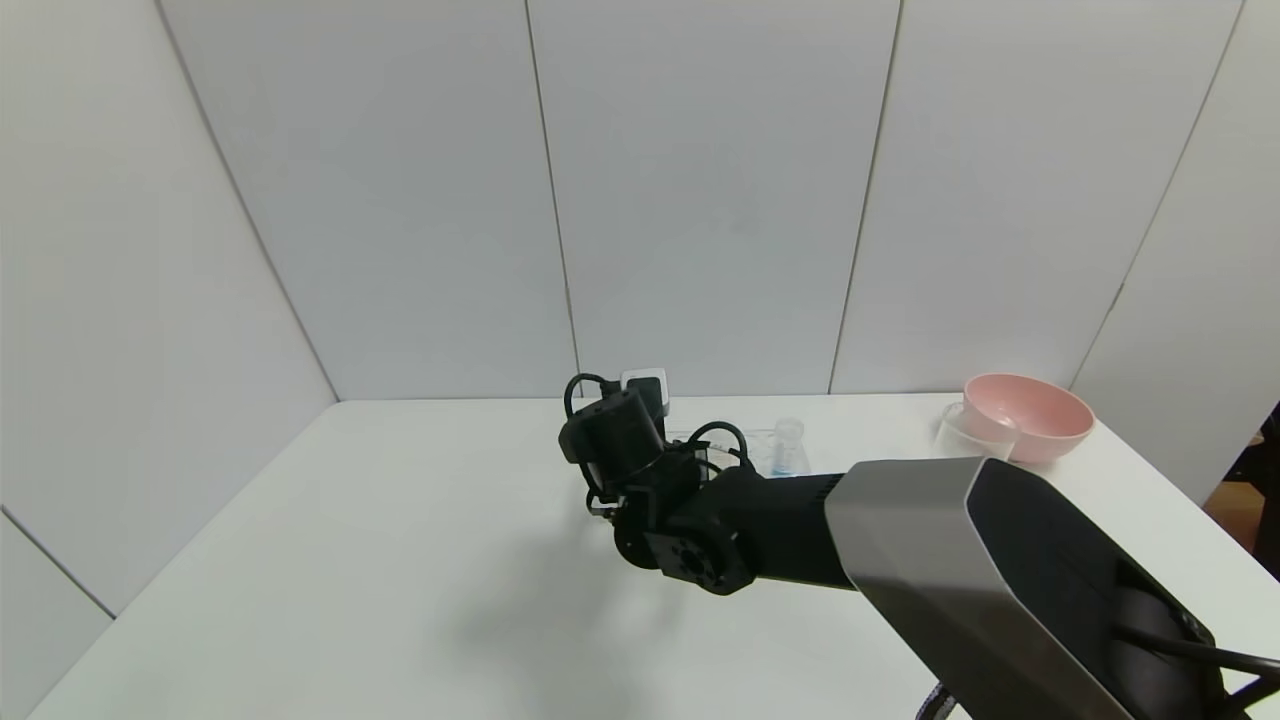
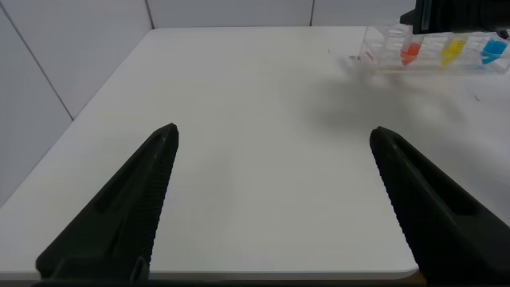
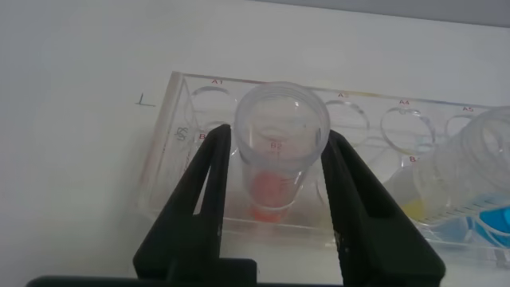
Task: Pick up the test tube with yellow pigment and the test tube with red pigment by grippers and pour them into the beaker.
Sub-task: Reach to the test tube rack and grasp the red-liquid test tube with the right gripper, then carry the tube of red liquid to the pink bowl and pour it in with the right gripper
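My right gripper (image 3: pixel 276 134) is closing on the test tube with red pigment (image 3: pixel 275 187), one finger on each side of its rim. The tube still stands upright in the clear rack (image 3: pixel 171 151). The test tube with yellow pigment (image 3: pixel 416 210) stands beside it, then a blue-liquid tube (image 3: pixel 488 225). The left wrist view shows the red (image 2: pixel 409 53), yellow (image 2: pixel 453 53) and blue tubes in a row. In the head view the right wrist (image 1: pixel 620 435) hides most of the rack. The beaker (image 1: pixel 962 432) stands at the far right. My left gripper (image 2: pixel 275 139) is open and empty, well above the table's near left part.
A pink bowl (image 1: pixel 1030 415) sits right next to the beaker at the back right. The rack (image 1: pixel 745 442) stands near the table's back edge by the wall. The table's front edge (image 2: pixel 239 275) lies just under the left gripper.
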`<state>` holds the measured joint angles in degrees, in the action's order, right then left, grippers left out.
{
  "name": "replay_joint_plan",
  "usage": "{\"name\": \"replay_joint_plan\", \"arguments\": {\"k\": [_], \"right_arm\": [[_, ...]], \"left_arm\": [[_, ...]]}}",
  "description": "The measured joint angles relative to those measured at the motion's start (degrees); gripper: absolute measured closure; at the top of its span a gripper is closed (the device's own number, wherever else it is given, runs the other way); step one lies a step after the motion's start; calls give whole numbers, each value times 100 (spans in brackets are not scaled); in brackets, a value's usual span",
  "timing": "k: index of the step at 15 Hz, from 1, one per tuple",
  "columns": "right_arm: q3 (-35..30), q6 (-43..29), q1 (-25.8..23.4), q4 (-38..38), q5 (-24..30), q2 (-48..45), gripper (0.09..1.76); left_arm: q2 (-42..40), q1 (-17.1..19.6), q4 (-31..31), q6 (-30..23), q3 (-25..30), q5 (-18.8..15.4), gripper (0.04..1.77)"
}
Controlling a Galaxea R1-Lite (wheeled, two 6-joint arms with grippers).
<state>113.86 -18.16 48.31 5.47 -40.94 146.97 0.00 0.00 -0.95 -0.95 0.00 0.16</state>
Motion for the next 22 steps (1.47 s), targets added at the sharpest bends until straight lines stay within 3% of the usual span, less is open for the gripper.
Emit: {"name": "replay_joint_plan", "arguments": {"k": [1,2,11,16,22], "right_arm": [[-11,7,2,-1,-1,-4,113],[-16,7,2,0,-4,-6,135],[-16,123,-33,-69,5,-69,135],[-13,566,0,-96,27,-474,135],[-63,605,69,-274,13,-1012,135]], "left_arm": [[0,0,-2,0,0,0,9],[0,0,-2,0,0,0,9],[0,0,-2,0,0,0,9],[0,0,-2,0,0,0,9],[0,0,-2,0,0,0,9]]}}
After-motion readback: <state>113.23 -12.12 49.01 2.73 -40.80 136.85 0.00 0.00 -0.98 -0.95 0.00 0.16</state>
